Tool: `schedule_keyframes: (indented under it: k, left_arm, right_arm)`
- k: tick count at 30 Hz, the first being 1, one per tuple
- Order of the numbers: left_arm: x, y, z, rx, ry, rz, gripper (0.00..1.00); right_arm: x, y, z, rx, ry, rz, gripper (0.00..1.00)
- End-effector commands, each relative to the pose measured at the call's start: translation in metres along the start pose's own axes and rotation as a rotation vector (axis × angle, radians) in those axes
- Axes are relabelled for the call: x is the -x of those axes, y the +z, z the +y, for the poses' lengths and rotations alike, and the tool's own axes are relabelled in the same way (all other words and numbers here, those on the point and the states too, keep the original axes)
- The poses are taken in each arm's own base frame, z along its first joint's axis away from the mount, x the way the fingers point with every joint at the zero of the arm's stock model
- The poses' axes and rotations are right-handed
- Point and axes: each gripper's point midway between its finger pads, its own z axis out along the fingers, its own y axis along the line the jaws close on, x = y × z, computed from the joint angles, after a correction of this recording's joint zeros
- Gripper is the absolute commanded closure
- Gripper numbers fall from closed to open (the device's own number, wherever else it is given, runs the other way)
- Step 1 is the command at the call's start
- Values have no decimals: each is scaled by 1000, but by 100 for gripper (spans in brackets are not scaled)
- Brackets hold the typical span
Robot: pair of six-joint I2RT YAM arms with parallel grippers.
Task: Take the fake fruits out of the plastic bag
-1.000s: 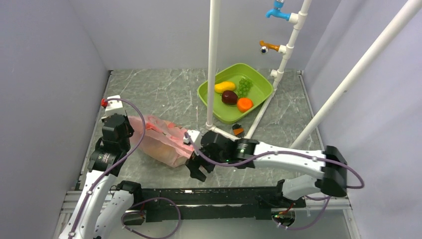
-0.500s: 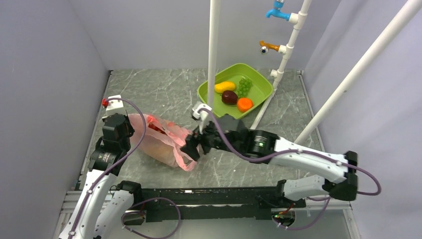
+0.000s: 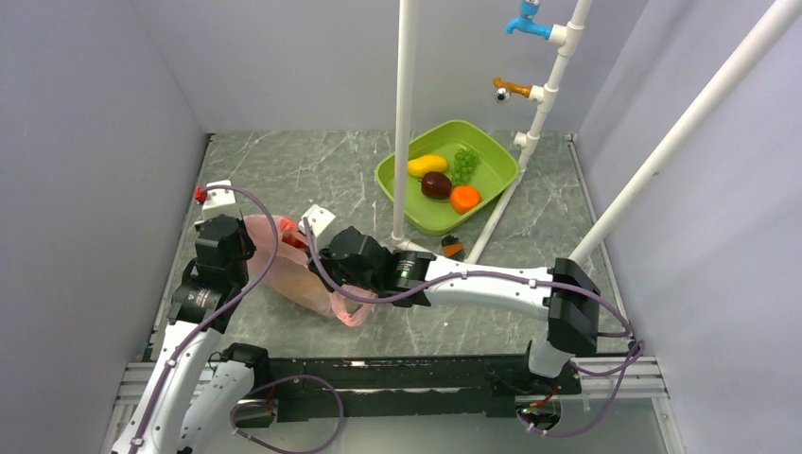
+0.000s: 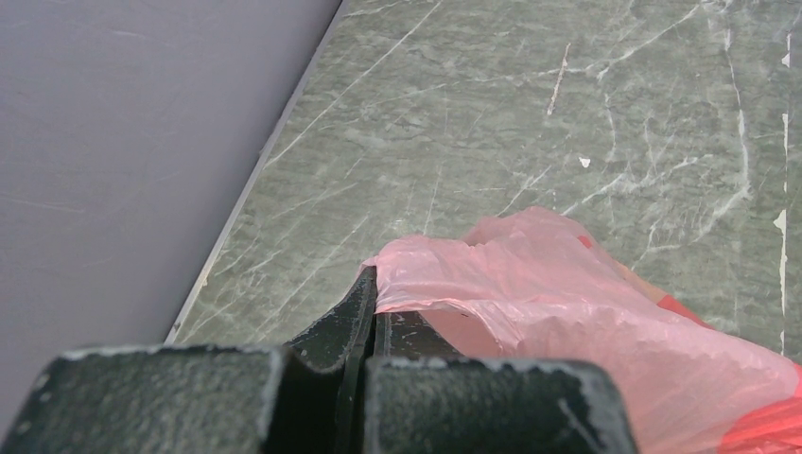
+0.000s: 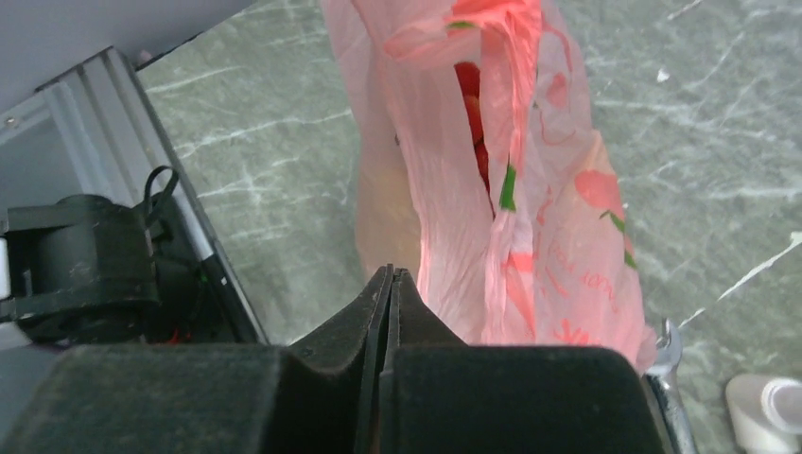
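Pink film is caught in the left gripper (image 4: 372,298), its jaws pressed together on the plastic bag's (image 3: 287,274) rim near the table's (image 3: 312,170) left edge. The bag lies slumped on its side, fake fruits (image 5: 470,104) glowing red through the skin, four others already in the green basket. The right gripper (image 5: 390,284) sits closed tight at the bag's near fold; whether it has a layer, I cannot tell. Best play: left anchors, right draws one layer away gently, so the mouth gapes without dragging the load.
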Motion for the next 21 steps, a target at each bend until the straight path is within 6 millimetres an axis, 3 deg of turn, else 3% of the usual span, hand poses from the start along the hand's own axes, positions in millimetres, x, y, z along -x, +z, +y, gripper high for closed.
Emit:
schedule_keyframes:
  k: [1,8,10,13,16,21]
  left_arm:
    - [23,-5,-1,-17,-33,-63,100]
    - [28,-10,1,-22,-52,-89,100]
    - [30,-12,2,-24,-64,-97,100]
    - [33,-15,0,-40,-111,-100,100]
    - [37,-17,-9,-96,-188,-95,100]
    - [27,-18,-26,-137,-307,38,100]
  right_arm:
    - [55,15,1,-28,-77,-187,100]
    - [53,58,-31,-91,-138,-141,100]
    - [43,70,-44,-133,-155,-123,100]
    - [13,86,-54,-163,-197,-58,100]
    - [-16,87,-27,-57,-163,-23,100]
    - [-35,55,28,131,-67,-91,100]
